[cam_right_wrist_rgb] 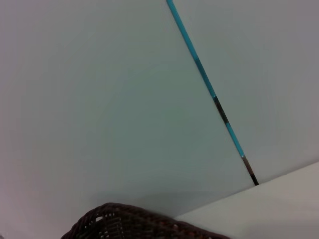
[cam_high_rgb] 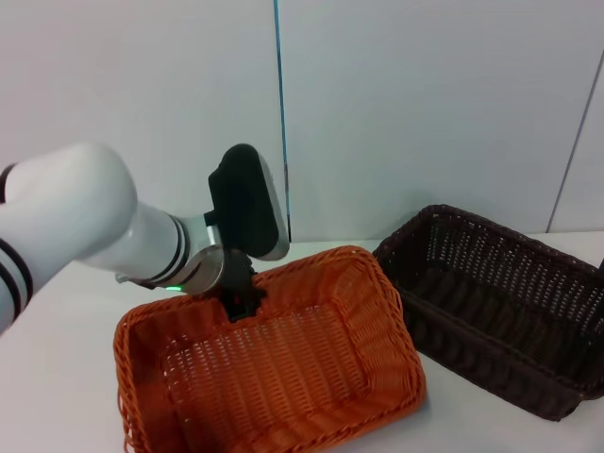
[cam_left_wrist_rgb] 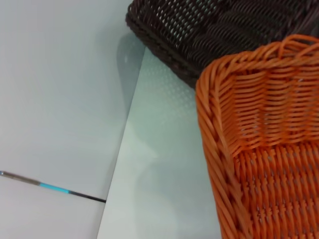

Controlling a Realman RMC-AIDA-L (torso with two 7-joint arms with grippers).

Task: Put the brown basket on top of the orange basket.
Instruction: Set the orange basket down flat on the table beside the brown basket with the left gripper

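Note:
The orange basket [cam_high_rgb: 274, 368] sits on the white table at the front centre; its corner shows at the right of the left wrist view [cam_left_wrist_rgb: 259, 144]. The brown basket [cam_high_rgb: 500, 302] stands to its right, close beside it, empty and upright; it also shows in the left wrist view [cam_left_wrist_rgb: 209, 30], and a bit of its rim shows in the right wrist view [cam_right_wrist_rgb: 129, 224]. My left gripper [cam_high_rgb: 242, 300] reaches down onto the orange basket's far rim, its dark fingers closed over the rim. My right gripper is out of view.
The white table [cam_high_rgb: 57, 377] runs up to a pale wall with a thin blue seam [cam_high_rgb: 279, 113] behind the baskets. The table's back edge [cam_left_wrist_rgb: 124, 144] lies close behind the orange basket.

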